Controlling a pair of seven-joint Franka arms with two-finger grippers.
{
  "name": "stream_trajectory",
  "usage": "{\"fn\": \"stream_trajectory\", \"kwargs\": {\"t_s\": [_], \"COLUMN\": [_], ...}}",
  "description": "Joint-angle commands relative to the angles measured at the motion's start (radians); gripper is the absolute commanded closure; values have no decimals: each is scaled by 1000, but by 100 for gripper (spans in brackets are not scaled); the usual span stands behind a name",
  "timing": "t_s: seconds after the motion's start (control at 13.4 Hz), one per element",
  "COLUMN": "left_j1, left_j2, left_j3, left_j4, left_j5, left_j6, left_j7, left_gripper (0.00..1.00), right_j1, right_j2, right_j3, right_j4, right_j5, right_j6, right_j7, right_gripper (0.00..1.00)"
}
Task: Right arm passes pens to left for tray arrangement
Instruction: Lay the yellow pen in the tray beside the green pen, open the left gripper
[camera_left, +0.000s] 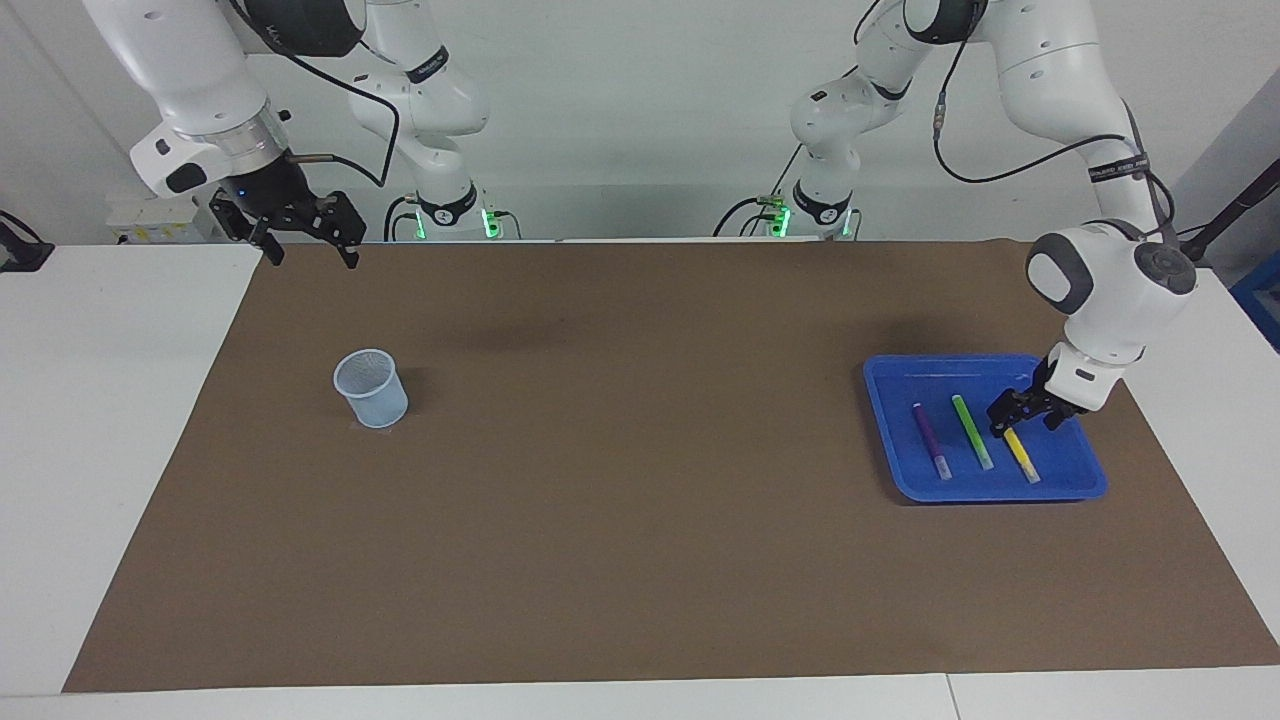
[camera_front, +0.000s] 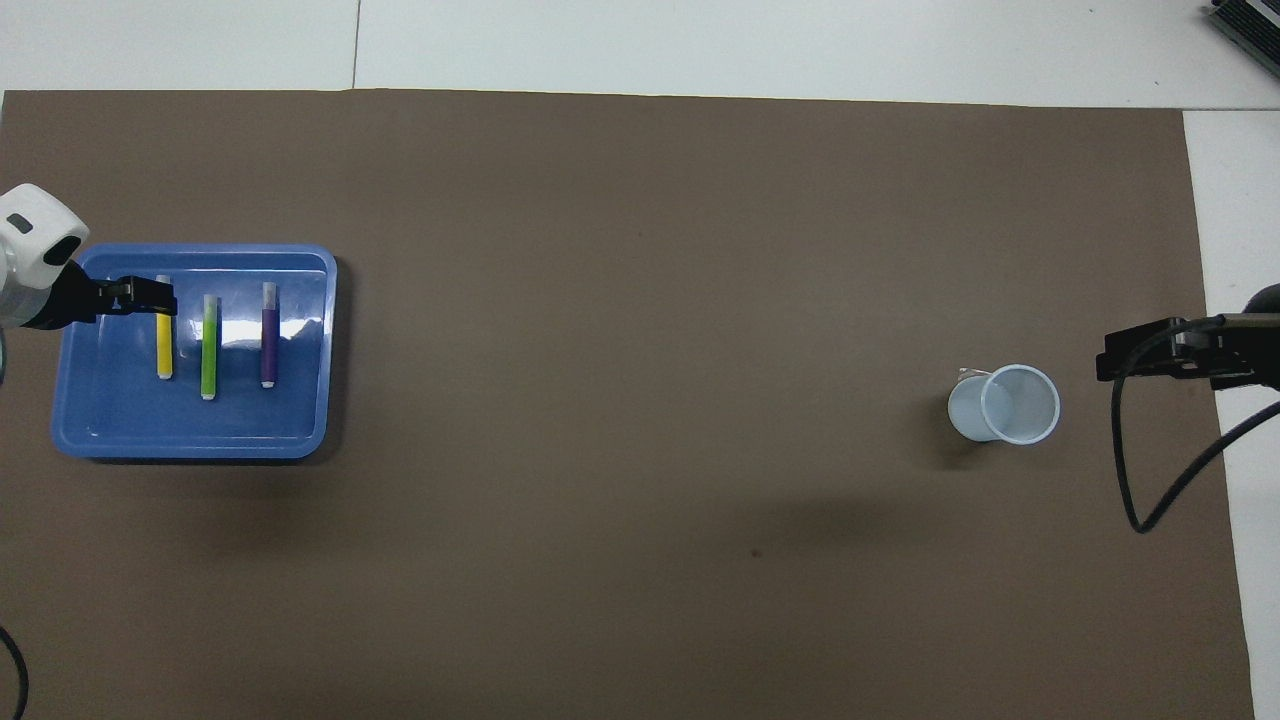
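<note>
The bright-blue tray (camera_left: 900, 400) lies at the left arm's end of the table and also shows in the overhead view (camera_front: 300, 420). Three pens lie side by side in it: purple (camera_left: 930, 441) (camera_front: 269, 335), green (camera_left: 972, 432) (camera_front: 209, 345) and yellow (camera_left: 1023, 456) (camera_front: 164, 340). My left gripper (camera_left: 1025, 420) (camera_front: 138, 297) hangs just over the yellow pen, open and holding nothing. My right gripper (camera_left: 310, 250) (camera_front: 1105, 362) is open and empty, raised over the mat's edge at the right arm's end, and waits there.
A small pale-blue translucent cup (camera_left: 372, 390) (camera_front: 1005, 405) stands upright on the brown mat (camera_left: 640, 500) toward the right arm's end. A black cable (camera_front: 1150, 500) hangs from the right arm beside the cup. White table borders the mat.
</note>
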Motion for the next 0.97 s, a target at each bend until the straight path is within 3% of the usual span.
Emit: {"fn": "stream_trajectory", "kwargs": {"t_s": [0.0,0.37,0.6,0.9], "left_j1": [-33,-98,-194,-338], "left_j2": [-66,-155,-170,-236], "left_j3": [9,9,15,108], "left_j4": [3,48,165,207], "left_j5": [10,8,7,-1], "left_j6": [-72,-217,-383,-537], "left_j7": [-20,-64,-195,-217], "left_gripper": [0,0,0,0], "right_j1": [-7,-7,-7,-7], "right_j2": [-11,-11,-11,-11], "right_j3": [4,4,4,4], "right_j4": [-5,-5,-5,-5], "right_j5": [1,1,1,1], "right_j6": [0,0,0,0], "right_j7": [-18,-18,-18,-18], "right_gripper": [0,0,0,0]}}
